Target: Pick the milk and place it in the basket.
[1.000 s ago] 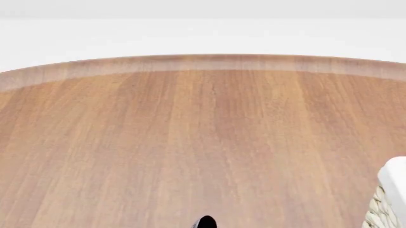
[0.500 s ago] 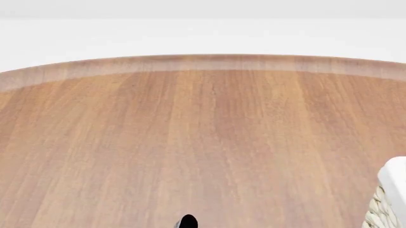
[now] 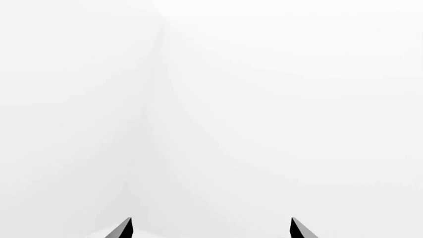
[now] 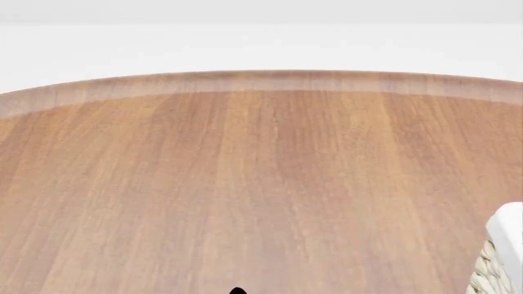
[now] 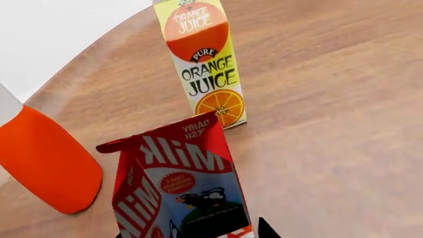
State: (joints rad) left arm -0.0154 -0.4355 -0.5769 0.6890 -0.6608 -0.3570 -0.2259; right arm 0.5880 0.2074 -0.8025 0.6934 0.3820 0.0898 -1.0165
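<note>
Right wrist view shows one milk [image 5: 182, 191] between the right gripper [image 5: 191, 235] tips, grip uncertain, one orange juice carton [image 5: 201, 62] beyond; left gripper [image 3: 211, 229] spread.

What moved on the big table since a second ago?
Only the dark tip at the head view's bottom edge: it slid left and sank almost out of sight. The table and the basket corner stayed put.

An "Orange Juice" carton [image 5: 203, 62] stands upright on the round wooden table [image 4: 261, 184], well in from its edge. Near the carton, closer to the table's edge, is an orange-and-white rounded object [image 5: 43, 161].
</note>
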